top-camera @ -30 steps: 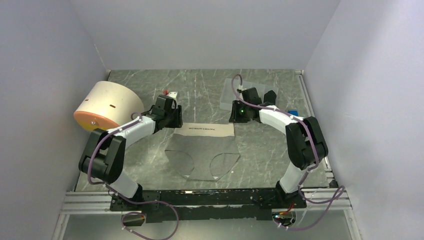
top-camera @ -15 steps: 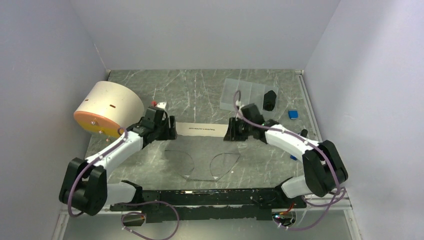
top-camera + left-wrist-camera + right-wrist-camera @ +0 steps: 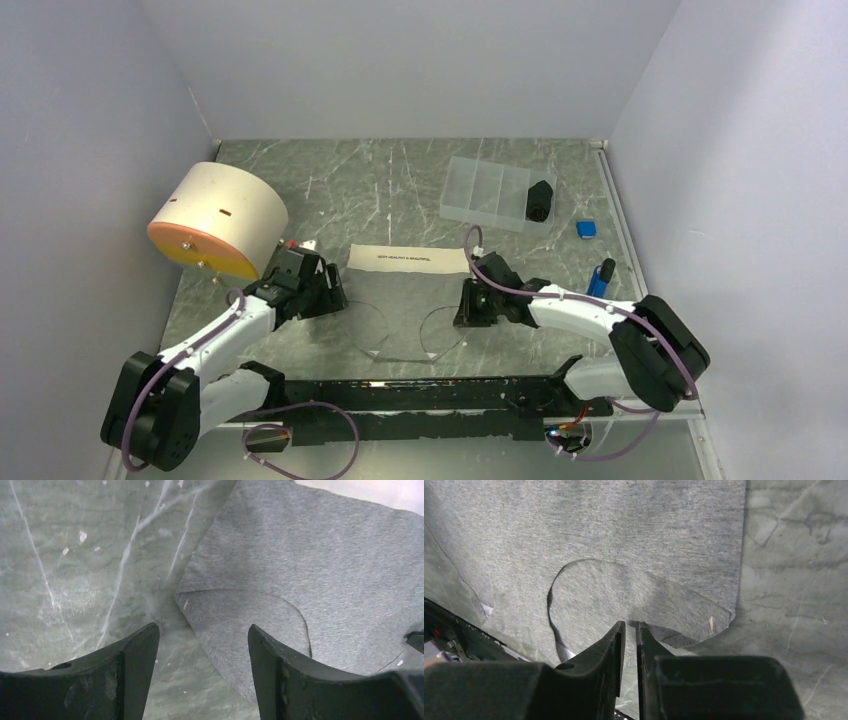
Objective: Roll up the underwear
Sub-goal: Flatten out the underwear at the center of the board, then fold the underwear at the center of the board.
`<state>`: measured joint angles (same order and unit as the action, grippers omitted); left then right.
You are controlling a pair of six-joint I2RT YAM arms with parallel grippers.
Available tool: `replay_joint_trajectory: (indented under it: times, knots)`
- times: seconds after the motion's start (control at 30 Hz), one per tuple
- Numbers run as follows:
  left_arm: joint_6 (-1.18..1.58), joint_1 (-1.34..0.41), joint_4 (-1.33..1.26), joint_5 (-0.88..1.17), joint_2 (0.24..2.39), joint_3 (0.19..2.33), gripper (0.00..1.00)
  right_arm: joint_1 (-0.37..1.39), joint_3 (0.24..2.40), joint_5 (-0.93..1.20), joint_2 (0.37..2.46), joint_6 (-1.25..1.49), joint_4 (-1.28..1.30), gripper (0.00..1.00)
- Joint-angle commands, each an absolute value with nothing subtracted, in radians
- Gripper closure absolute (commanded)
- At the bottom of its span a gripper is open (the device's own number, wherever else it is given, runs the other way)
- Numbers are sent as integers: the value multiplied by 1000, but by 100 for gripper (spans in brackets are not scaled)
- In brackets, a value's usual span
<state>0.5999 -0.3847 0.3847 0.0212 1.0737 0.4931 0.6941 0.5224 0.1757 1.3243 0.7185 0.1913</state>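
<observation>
Both arms have pulled back toward the near edge since a second ago. They were up at the two ends of the waistband (image 3: 408, 258) and now they're down by the leg holes, while the underwear (image 3: 405, 300) itself hasn't shifted. Going from the left: a cream tub (image 3: 215, 218) with an orange face lies tipped on its side at the far left of the worktop (image 3: 400, 180). Just in front of it is the left end effector (image 3: 330, 297), low over the left edge of the underwear. In its own camera the left end effector (image 3: 202, 630) has its fingers spread well apart with nothing between them, and the corner of the grey cloth (image 3: 325, 570) and the curved seam of the left leg hole sit right ahead of the tips. The underwear lies flat in the middle of the worktop, white waistband on the far side, leg holes toward the arms. The right end effector (image 3: 470, 305) sits at the right leg hole. Seen from the wrist, the right end effector (image 3: 630, 625) has its fingers drawn almost together, just a thin slit left, with the tips at the hem of the cloth (image 3: 624, 530), and I honestly can't tell if any fabric is pinched. Further right and back there's a clear tray (image 3: 487, 187) with a black thing (image 3: 540, 200) in its right end, a small blue piece (image 3: 586, 229), and a blue marker (image 3: 603, 275).
</observation>
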Motion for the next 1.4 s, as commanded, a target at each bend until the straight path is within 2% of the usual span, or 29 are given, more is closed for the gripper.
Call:
replay_joint_trajectory:
  times: [0.0,0.2,0.4,0.63,0.93,1.1,1.37]
  knots:
    - [699,-383,414,2,1045,458,31,702,466,73,1309,750,287,82]
    - [742,-383,432,-59,999,449,35,704,470,66,1211,746,337,81]
    - [708,-382,378,-80,1036,475,38,703,649,123,1210,658,329,71]
    - [699,-380,368,-115,1166,520,51,703,864,160,1379,617,272,64]
    - [698,-372,282,-81,1173,497,53,747,1133,245,1698,627,220,60]
    - [677,-345,248,-34,1210,489,69,784,1223,191,1814,638,214,60]
    - [661,-322,228,-32,1203,459,79,838,1405,70,1948,639,272,58]
